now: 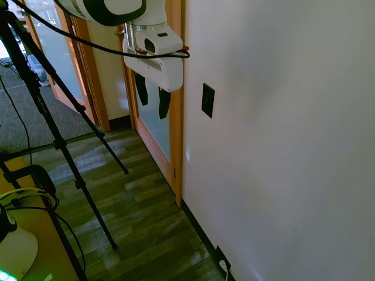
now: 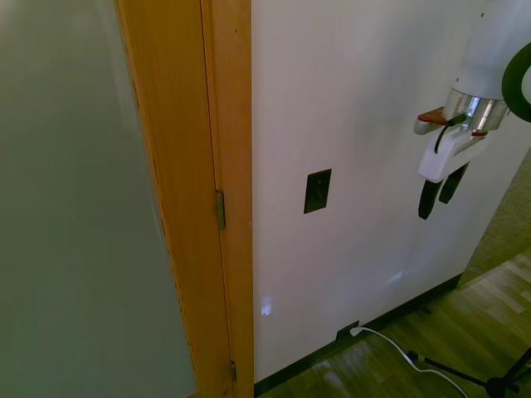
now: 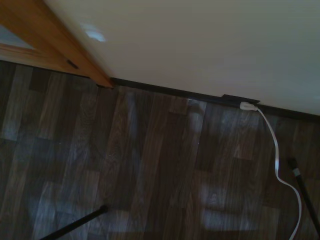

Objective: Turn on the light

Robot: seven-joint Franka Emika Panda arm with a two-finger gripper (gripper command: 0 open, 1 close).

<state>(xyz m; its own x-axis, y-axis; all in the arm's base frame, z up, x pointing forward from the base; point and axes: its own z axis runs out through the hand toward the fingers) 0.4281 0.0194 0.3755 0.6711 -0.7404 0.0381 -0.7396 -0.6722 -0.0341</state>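
On the white wall, black switch upright, long axis vertical, fingers apart, empty

Looks like a hallway in a home or office: white wall w/ a black light switch, wood door frame, frosted glass door, dark wood floor, low outlet w/ white plug.

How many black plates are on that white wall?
2. The light switch sits partway up the wall, beside the wooden door frame. The outlet sits down at the baseboard with a white plug in it. Others may lie out of view.
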